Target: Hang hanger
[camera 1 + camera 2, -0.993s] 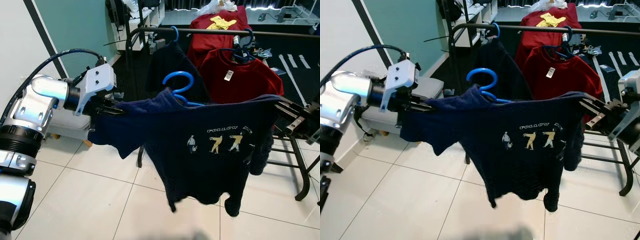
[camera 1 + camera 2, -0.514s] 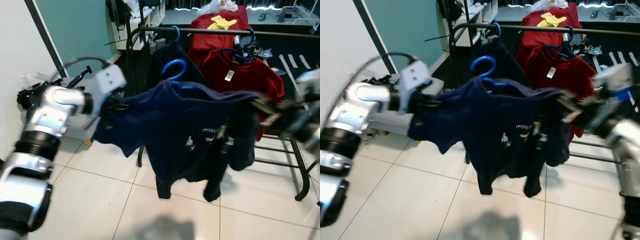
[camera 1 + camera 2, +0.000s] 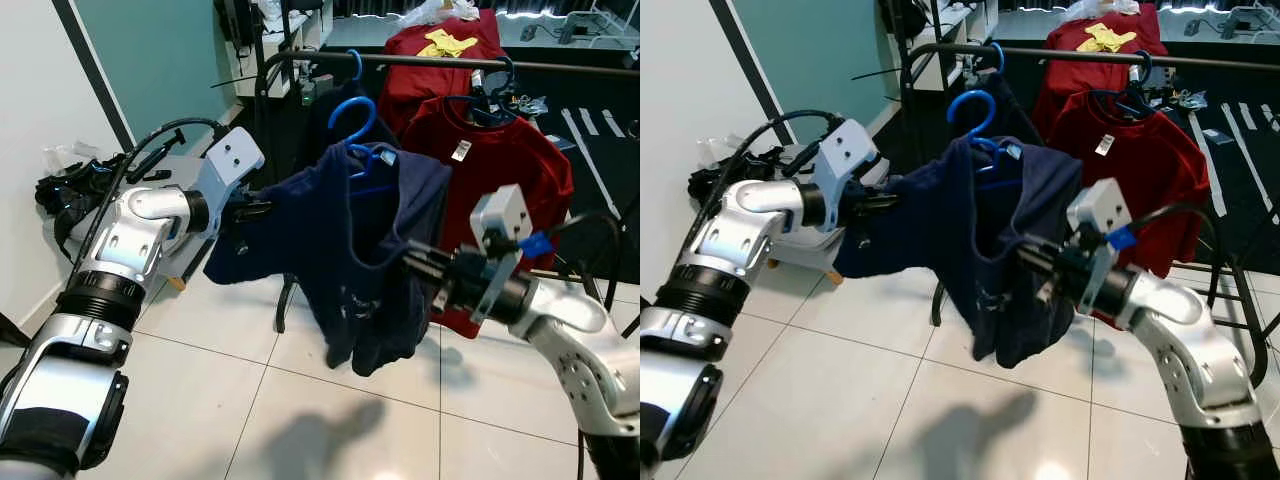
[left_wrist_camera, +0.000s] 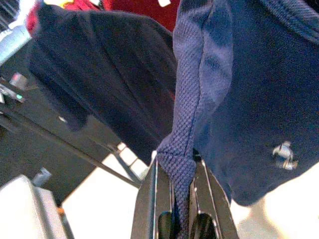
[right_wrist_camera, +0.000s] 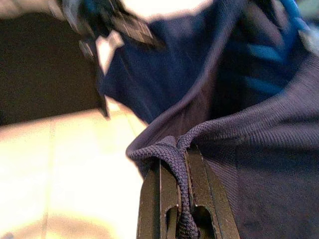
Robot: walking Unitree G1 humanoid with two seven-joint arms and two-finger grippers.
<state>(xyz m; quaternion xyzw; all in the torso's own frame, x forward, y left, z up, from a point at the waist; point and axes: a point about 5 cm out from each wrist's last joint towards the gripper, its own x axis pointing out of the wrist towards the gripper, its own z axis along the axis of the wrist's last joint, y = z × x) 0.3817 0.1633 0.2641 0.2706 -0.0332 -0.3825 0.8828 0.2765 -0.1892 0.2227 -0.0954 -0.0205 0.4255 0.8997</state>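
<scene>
Navy-blue knit t-shirt (image 3: 350,250) on a bright blue plastic hanger (image 3: 357,125) hangs bunched btwn both arms, in front of a black metal clothes rack (image 3: 300,62). Hanger hook is up just below the rack's top bar, w/ no visible contact; can't tell if it touches.

Left gripper (image 4: 182,219): fingers closed on a fold of the shirt's fabric, pinched tight btwn the two black pads, seen clearly in left wrist view. In the head view the silver left arm (image 3: 130,235) reaches across from robot's left, gripper at the shirt's left edge.

Right gripper (image 5: 179,199): fingers closed on a rolled hem/edge of the same shirt, fabric squeezed btwn them. Silver right arm (image 3: 560,320) comes in from robot's right, gripper buried in the shirt's right side, mid-height.

Shirt is gathered narrow, folds drooping below the grippers over white glossy floor tiles (image 3: 200,400).

On the rack behind: a dark t-shirt on another blue hanger (image 3: 350,68) and a red t-shirt w/ white tag (image 3: 490,150), just beside the held shirt. Teal wall (image 3: 150,50) on robot's left
</scene>
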